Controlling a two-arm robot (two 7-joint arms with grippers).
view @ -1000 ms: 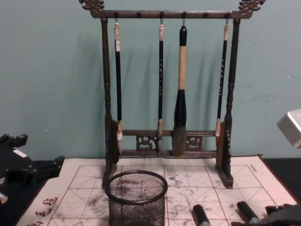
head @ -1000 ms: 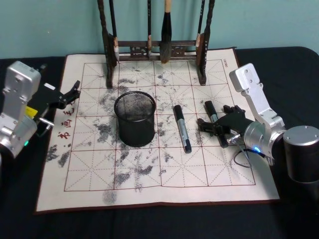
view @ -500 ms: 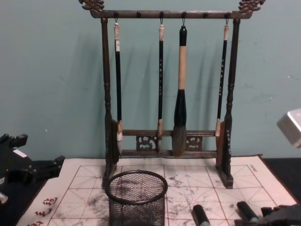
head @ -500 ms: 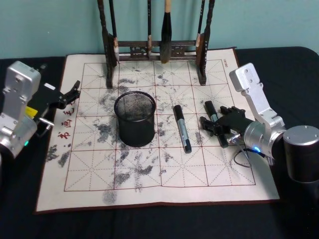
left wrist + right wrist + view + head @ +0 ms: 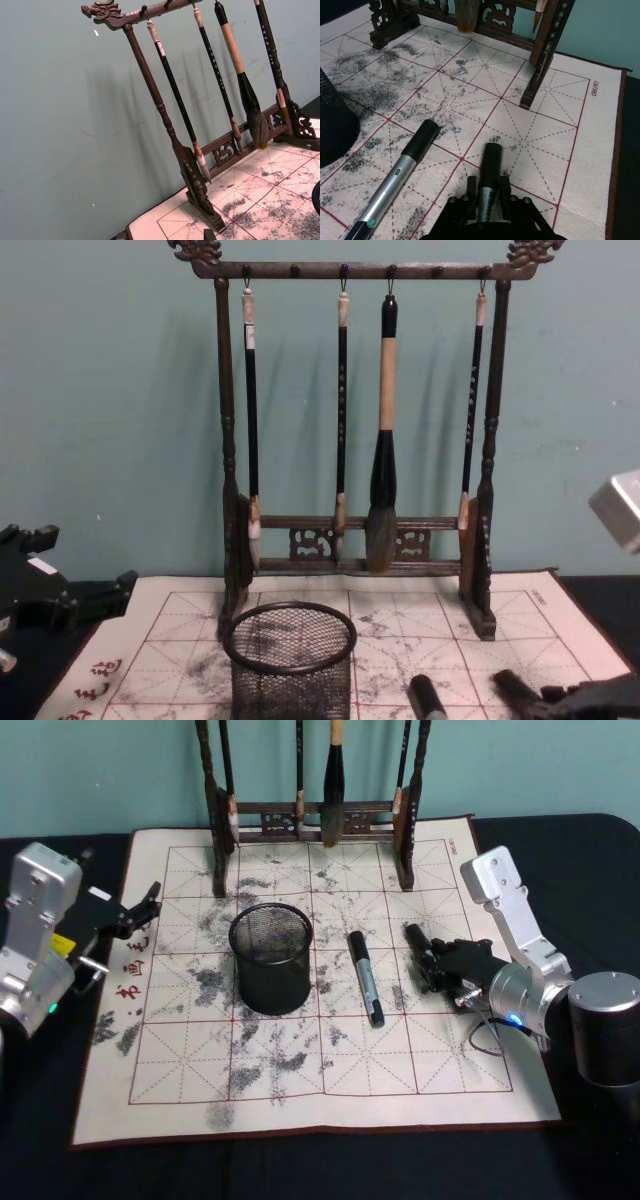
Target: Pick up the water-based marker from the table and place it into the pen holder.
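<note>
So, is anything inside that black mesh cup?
Empty: the head view looks down into the pen holder and shows only its bare mesh floor.

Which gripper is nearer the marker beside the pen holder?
Right. The right gripper, around a second marker, is just right of that marker; the left gripper is beyond the pen holder.

left arm (image 5: 35,930): silver boxy shell, yellow label (image 5: 62,945), green light (image 5: 52,1008) | left gripper (image 5: 150,905): black | right arm (image 5: 510,915): silver shell, 1 grey round joint (image 5: 605,1020), blue LED (image 5: 513,1018), thin black cable (image 5: 478,1038) loop | right gripper (image 5: 432,972): black
</note>
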